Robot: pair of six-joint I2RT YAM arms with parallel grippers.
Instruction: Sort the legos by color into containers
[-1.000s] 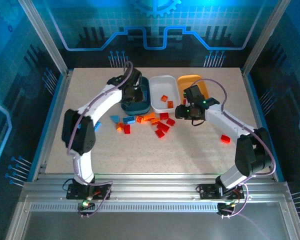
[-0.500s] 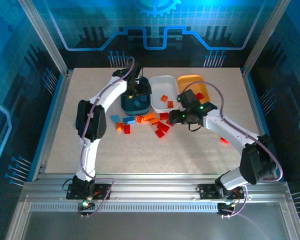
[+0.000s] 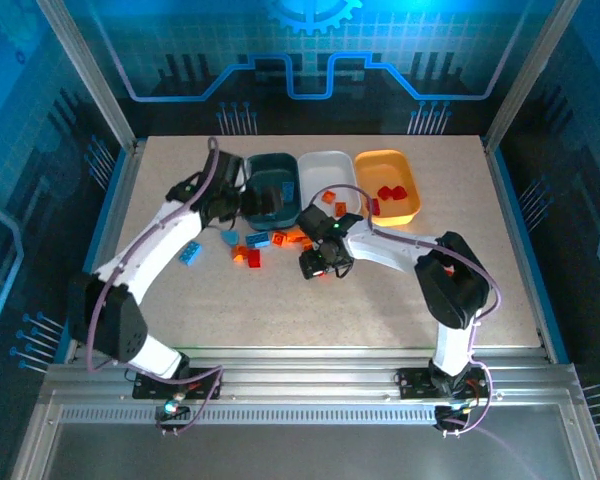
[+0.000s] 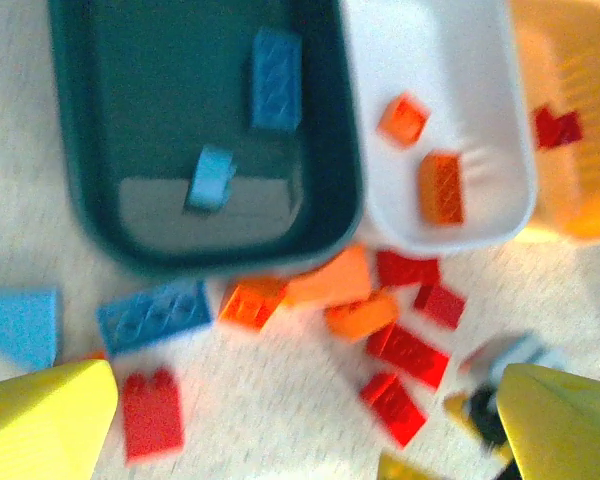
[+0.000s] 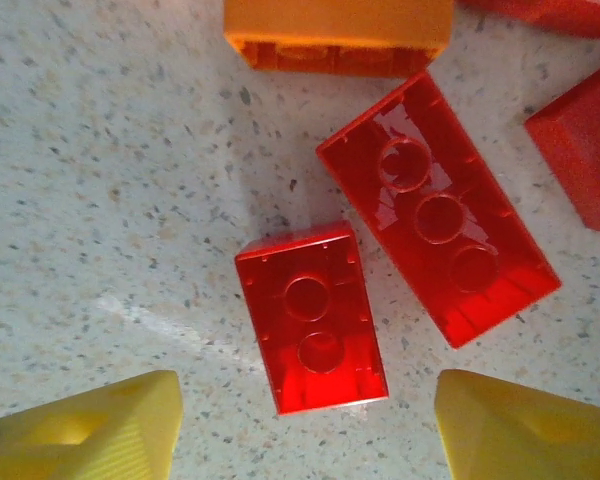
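Three containers stand in a row at the back: a dark teal tub [image 3: 272,168] holding two blue legos [image 4: 276,78], a white tub [image 3: 327,170] holding two orange ones [image 4: 440,187], and a yellow-orange tub [image 3: 392,190] with red ones [image 3: 385,192]. Loose blue, orange and red legos [image 3: 280,240] lie in front of the tubs. My left gripper [image 3: 250,208] hangs open and empty above the near edge of the teal tub. Low over the pile, my right gripper [image 3: 318,265] is open, a small red lego [image 5: 312,318] lying upside down on the table between its fingertips [image 5: 100,425].
A longer red brick [image 5: 438,208] and an orange brick [image 5: 338,35] lie close beyond the small red one. Blue bricks [image 3: 190,252] sit left of the pile. The speckled table [image 3: 380,300] has free room in front and to the right.
My left gripper opened over the teal tub and drew back toward the left. My right gripper swung from beside the yellow-orange tub down to the red bricks in the pile.
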